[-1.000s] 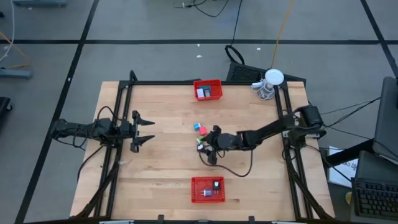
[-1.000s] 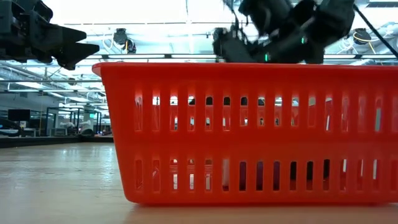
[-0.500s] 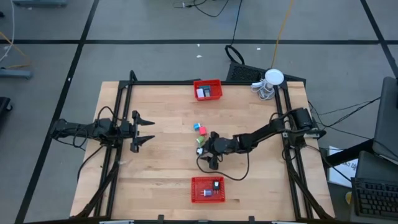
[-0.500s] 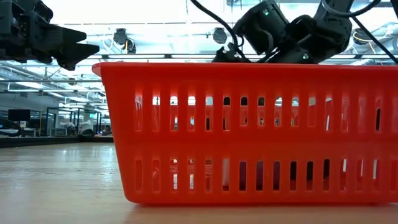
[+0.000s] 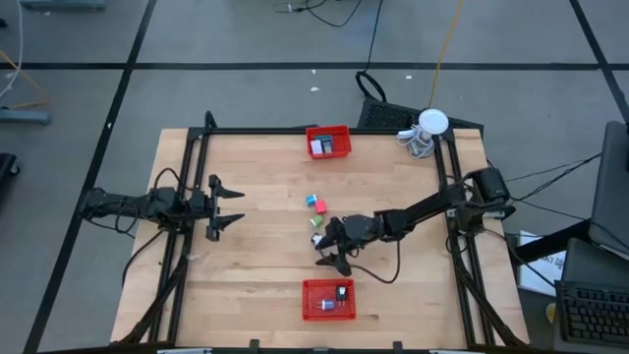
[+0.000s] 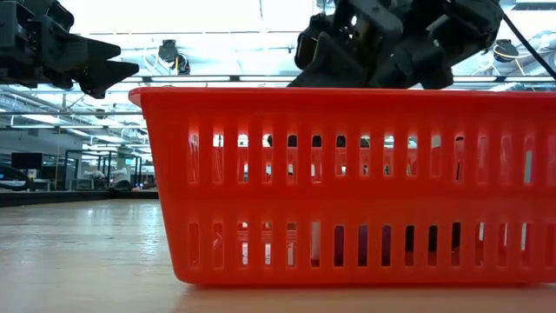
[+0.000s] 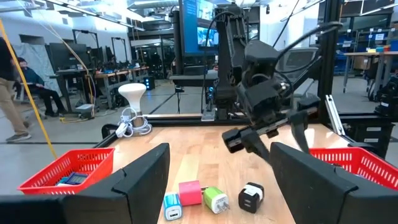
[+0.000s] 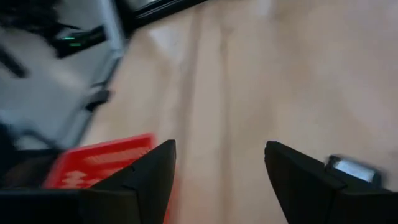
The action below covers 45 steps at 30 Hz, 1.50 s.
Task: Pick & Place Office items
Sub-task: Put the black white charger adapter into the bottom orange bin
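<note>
The office items (image 5: pixel 314 204) lie in a small cluster near the middle of the wooden surface (image 5: pixel 256 265): pink, teal, green and a dark one beside them. Others sit in the two red baskets (image 5: pixel 328 299). My right hand (image 5: pixel 332 258) hangs just past the cluster, toward the nearer basket, fingers parted, holding nothing. My left hand (image 5: pixel 232 205) waits wide open at the surface's left edge.

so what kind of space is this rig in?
Looks like a robotics lab or workshop. Behind the table the left wrist view shows rows of workbenches with equipment, a big screen, and a seated person at a desk.
</note>
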{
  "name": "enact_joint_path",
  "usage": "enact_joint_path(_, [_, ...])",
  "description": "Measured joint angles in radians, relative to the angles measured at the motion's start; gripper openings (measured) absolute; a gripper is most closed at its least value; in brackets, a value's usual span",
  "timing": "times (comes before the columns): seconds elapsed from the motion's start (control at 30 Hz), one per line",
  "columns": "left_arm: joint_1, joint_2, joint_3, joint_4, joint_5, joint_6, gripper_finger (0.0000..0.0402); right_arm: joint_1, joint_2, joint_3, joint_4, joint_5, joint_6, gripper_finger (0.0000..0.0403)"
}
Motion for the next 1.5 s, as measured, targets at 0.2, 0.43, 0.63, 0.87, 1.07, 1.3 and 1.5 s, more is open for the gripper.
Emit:
enact_joint_path(0.2, [0.000, 0.000, 0.000, 0.000, 0.000, 0.000, 0.0274, 0.046, 0.000, 0.000, -0.037, 0.407, -0.122, 0.0227])
enact_joint_path(0.43, [0.000, 0.000, 0.000, 0.000, 0.000, 0.000, 0.0274, 0.097, 0.007, 0.000, -0.089, 0.538, -0.112, 0.0226])
enact_joint_path(0.63, [0.000, 0.000, 0.000, 0.001, 0.000, 0.000, 0.0273, 0.105, 0.066, 0.000, -0.076, 0.538, -0.093, 0.0226])
enact_joint_path(0.87, [0.000, 0.000, 0.000, 0.005, 0.000, 0.000, 0.0273, 0.089, 0.108, 0.001, -0.046, 0.563, -0.082, 0.0226])
enact_joint_path(1.07, [0.000, 0.000, 0.000, 0.005, 0.000, 0.000, 0.0273, 0.085, 0.126, 0.000, -0.054, 0.561, -0.082, 0.0226])
enact_joint_path(1.3, [0.000, 0.000, 0.000, 0.005, 0.000, 0.000, 0.0273, 0.084, 0.125, 0.000, -0.053, 0.560, -0.083, 0.0226])
enact_joint_path(1.5, [0.000, 0.000, 0.000, 0.005, 0.000, 0.000, 0.0273, 0.076, 0.125, 0.000, -0.053, 0.492, -0.115, 0.0226])
